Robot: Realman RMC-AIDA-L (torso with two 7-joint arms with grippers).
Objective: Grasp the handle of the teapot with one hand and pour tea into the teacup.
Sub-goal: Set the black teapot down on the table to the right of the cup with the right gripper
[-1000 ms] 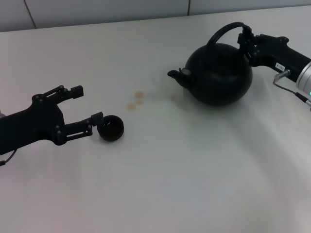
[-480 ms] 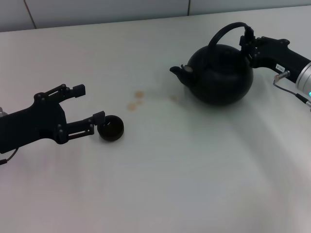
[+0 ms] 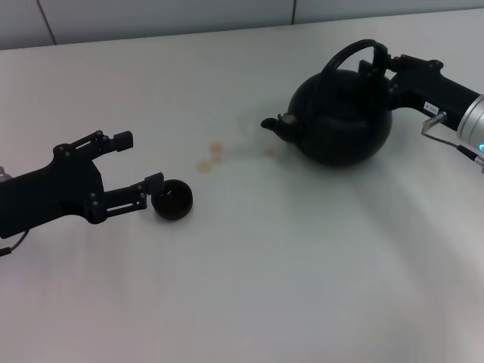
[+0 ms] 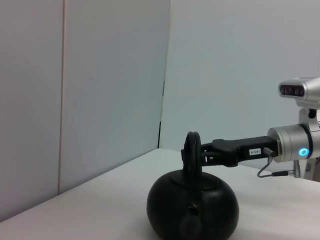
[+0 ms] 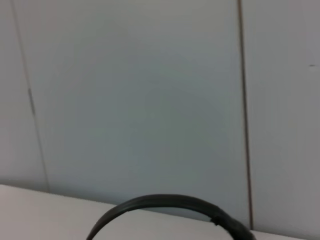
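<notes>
The matte-black teapot [image 3: 344, 117] stands at the far right of the white table, spout pointing left. My right gripper [image 3: 378, 60] is starting to open around the right end of its arched handle [image 3: 344, 51]. The left wrist view shows the teapot [image 4: 192, 210] spout-on, with the right gripper [image 4: 207, 152] at the handle [image 4: 191, 150]. The right wrist view shows only the handle's arc [image 5: 165, 202]. The tiny dark teacup [image 3: 173, 200] sits at the left. My left gripper [image 3: 138, 161] is open, well above the table, its near fingertip overlapping the cup's left side in the head view.
Two small brownish stains [image 3: 212, 155] mark the table between cup and teapot. A grey panelled wall [image 3: 151, 19] runs along the table's far edge. Bare white tabletop [image 3: 302, 265] lies between cup and teapot and toward me.
The right gripper has slid a little left along the handle, and the teapot has shifted slightly, its spout swinging a bit. The left gripper and teacup have not moved.
</notes>
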